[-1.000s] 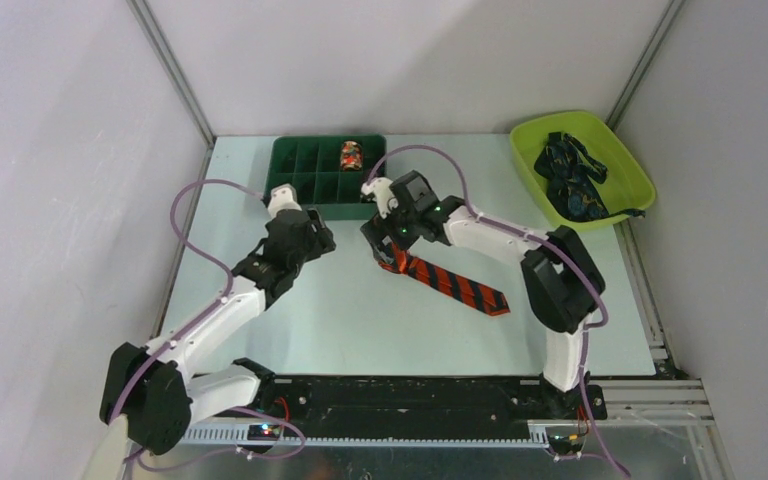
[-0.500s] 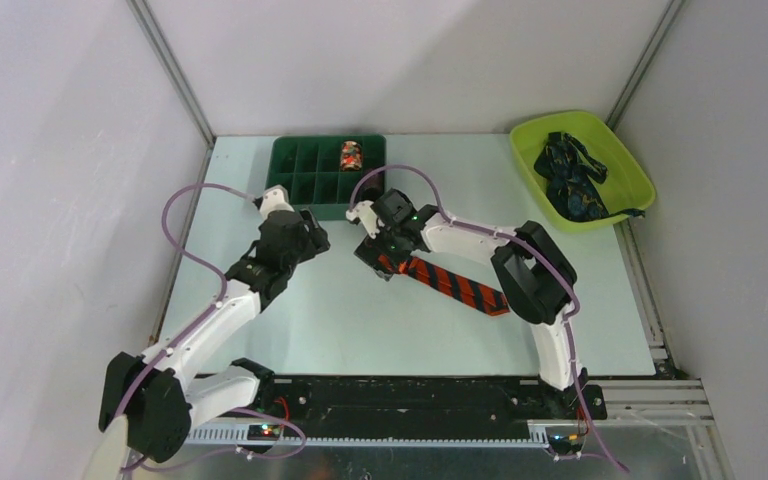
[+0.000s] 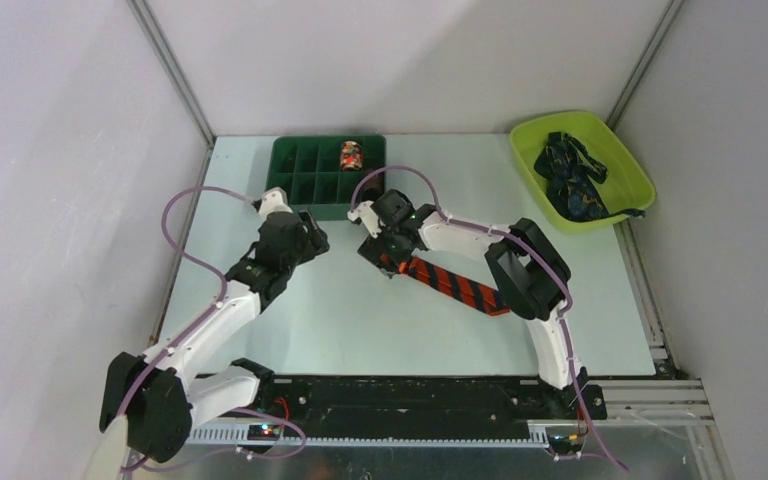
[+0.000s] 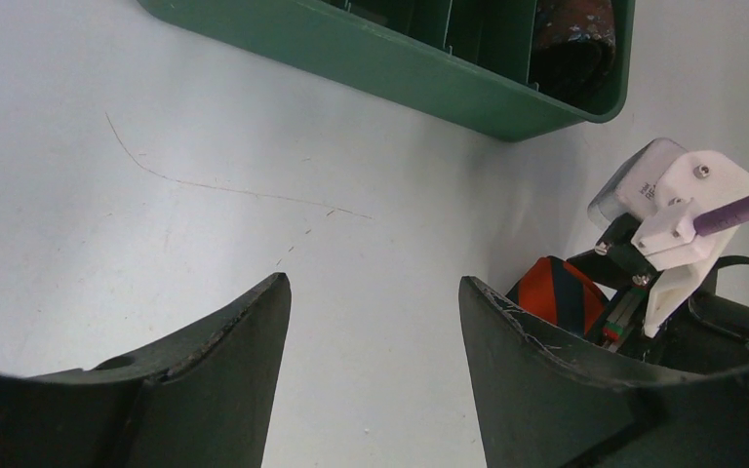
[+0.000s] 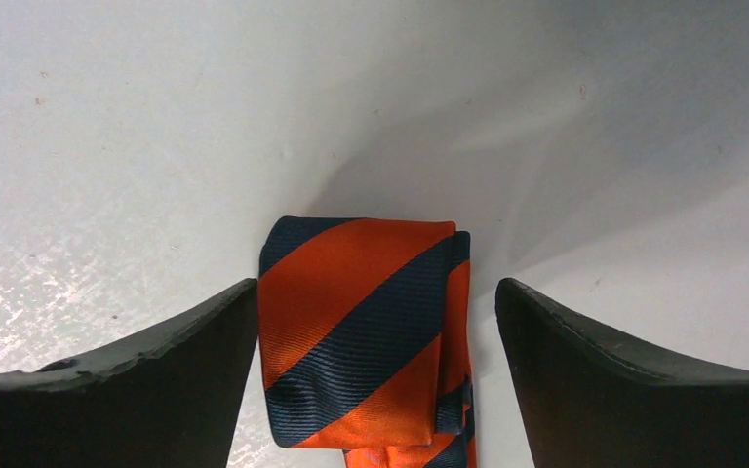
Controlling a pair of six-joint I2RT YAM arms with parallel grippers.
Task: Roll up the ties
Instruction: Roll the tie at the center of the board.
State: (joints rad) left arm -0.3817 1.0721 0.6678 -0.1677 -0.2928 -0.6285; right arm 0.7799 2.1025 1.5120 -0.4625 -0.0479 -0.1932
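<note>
- At the middle of the table, the striped tie (image 3: pixel 457 285) lies flat as a strip, its folded end under the right gripper (image 3: pixel 385 262).
- In the right wrist view that end sits between the spread fingers, close against the finger on the left of that view with a gap to the other. It is not clamped.
- The left gripper (image 3: pixel 312 235) hangs just beside, jaws apart over bare table (image 3: pixel 340 320), holding nothing.
- A rolled tie (image 3: pixel 350 155) sits in a compartment of the green tray (image 3: pixel 305 160).
- Dark ties (image 3: pixel 570 180) lie heaped in the lime bin (image 3: pixel 625 155).
</note>
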